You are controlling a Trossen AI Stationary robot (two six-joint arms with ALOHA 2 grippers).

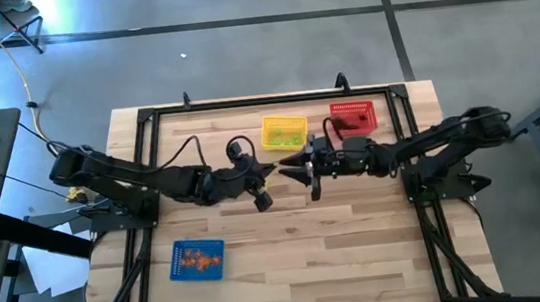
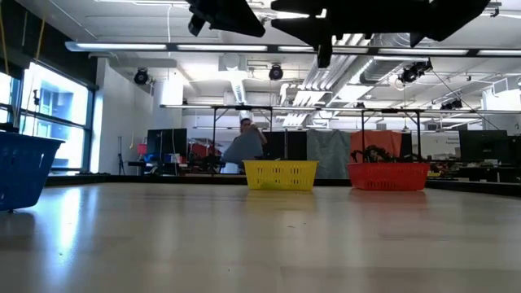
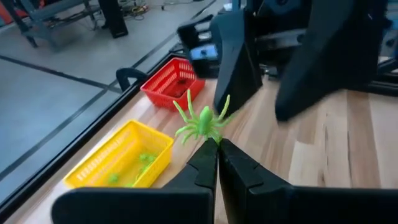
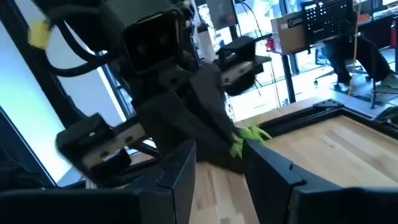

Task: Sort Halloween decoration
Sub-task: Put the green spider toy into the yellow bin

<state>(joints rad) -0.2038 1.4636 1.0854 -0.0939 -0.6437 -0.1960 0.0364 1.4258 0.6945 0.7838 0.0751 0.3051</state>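
Observation:
In the left wrist view a light green plastic spider [image 3: 202, 121] sits at the tips of my left gripper [image 3: 217, 144], which is shut on it. Both grippers meet high above the table's middle: left gripper [image 1: 270, 171], right gripper [image 1: 291, 174]. My right gripper [image 4: 221, 149] is open, facing the left one. Its fingers [image 3: 236, 62] stand just beyond the spider [image 4: 249, 137] and are apart from it. More green trinkets lie in the yellow basket [image 3: 99, 168]. My left gripper pinches the green spider between its two fingertips, by the near end of its body [image 3: 208, 134]. The fingers lie about level and point toward the table's right side. The spider is lifted clear of the table, its legs spread beyond the fingertips.
The yellow basket [image 1: 284, 131] and the red basket [image 1: 352, 117] stand near the far edge, just behind the grippers. The blue basket [image 1: 197, 259], holding orange trinkets, sits near the left front. A black frame borders the table. A person shows in the room beyond [image 2: 242, 146].

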